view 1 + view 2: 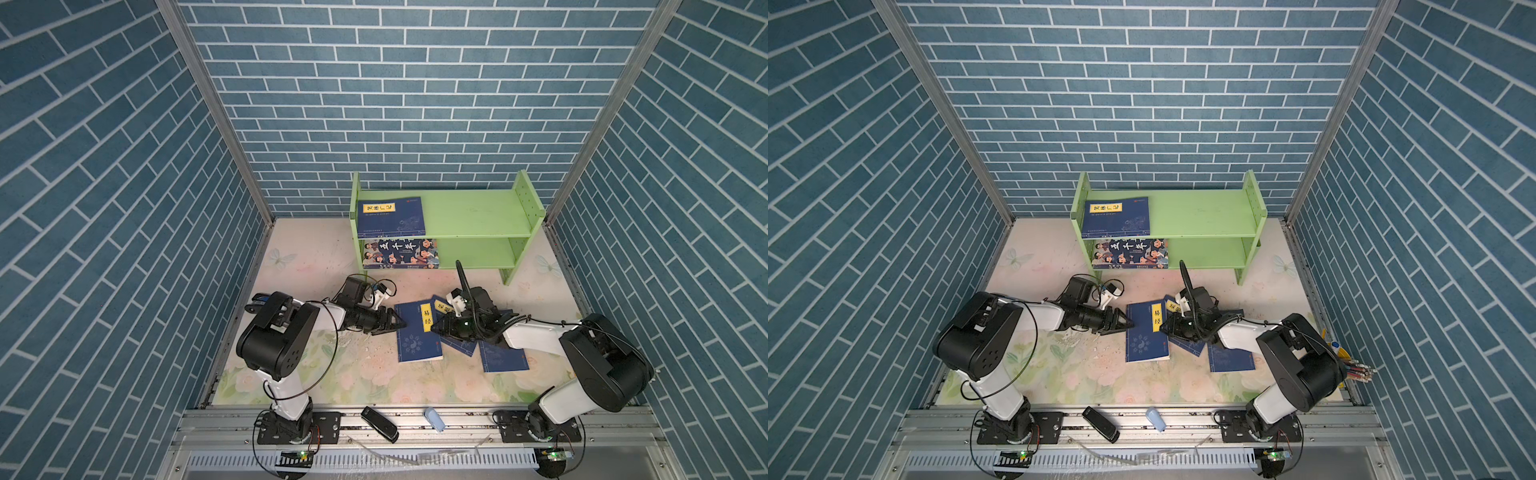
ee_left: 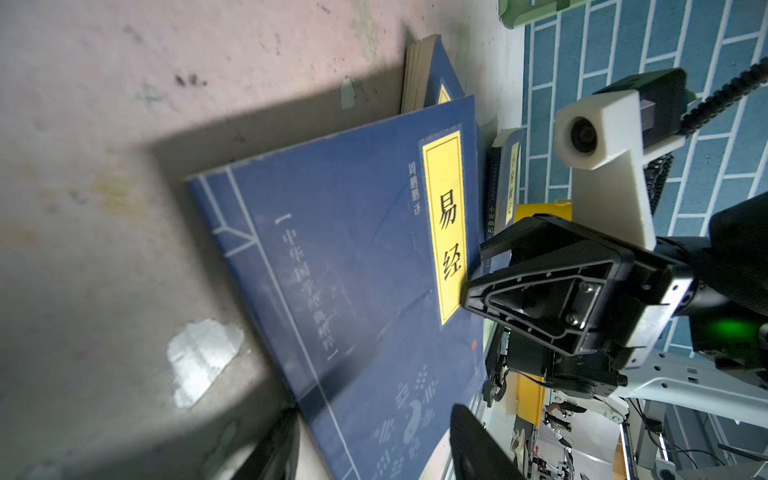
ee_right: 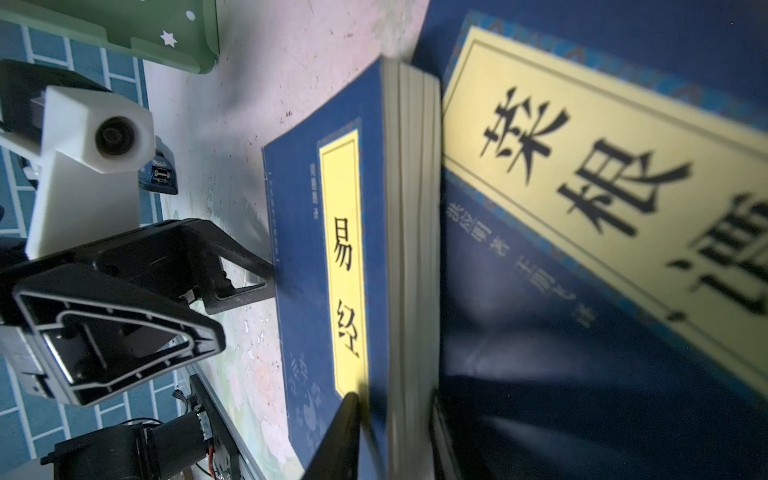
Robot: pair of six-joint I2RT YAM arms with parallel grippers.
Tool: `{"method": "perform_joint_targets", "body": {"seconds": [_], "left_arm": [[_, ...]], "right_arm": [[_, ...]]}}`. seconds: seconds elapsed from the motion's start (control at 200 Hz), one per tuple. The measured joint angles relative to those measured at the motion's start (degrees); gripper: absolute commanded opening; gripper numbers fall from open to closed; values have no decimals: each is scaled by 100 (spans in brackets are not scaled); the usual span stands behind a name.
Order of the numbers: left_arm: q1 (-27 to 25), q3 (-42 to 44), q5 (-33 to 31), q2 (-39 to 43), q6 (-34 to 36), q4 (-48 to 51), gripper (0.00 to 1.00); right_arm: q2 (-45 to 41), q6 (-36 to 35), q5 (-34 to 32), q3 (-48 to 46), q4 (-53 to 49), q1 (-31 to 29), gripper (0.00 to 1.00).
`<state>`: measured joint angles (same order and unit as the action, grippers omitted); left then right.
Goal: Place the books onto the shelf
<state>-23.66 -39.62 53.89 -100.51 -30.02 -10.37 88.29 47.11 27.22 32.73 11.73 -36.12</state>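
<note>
The left gripper (image 1: 398, 324) is held open at the spine of the navy book (image 1: 415, 338). The right gripper (image 1: 434, 328) is seen half-closed about its opposite edge, hold uncertain

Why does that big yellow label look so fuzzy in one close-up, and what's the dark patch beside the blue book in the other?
Right wrist view: the nearest book lies out of focus, likely too close to the lens; left wrist view: a shadow darkens the table beside the navy book; both top views look sharp.
</note>
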Motion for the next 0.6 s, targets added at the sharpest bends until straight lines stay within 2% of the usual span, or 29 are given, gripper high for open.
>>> {"method": "perform_joint_targets", "body": {"seconds": [0.29, 0.6], "left_arm": [[-24, 39, -98, 129, -15, 79, 60], [-26, 289, -223, 494, -17, 153, 57]], "right_arm": [[-44, 197, 92, -144, 415, -46, 0], [-111, 374, 398, -461, 1121, -59, 0]]}}
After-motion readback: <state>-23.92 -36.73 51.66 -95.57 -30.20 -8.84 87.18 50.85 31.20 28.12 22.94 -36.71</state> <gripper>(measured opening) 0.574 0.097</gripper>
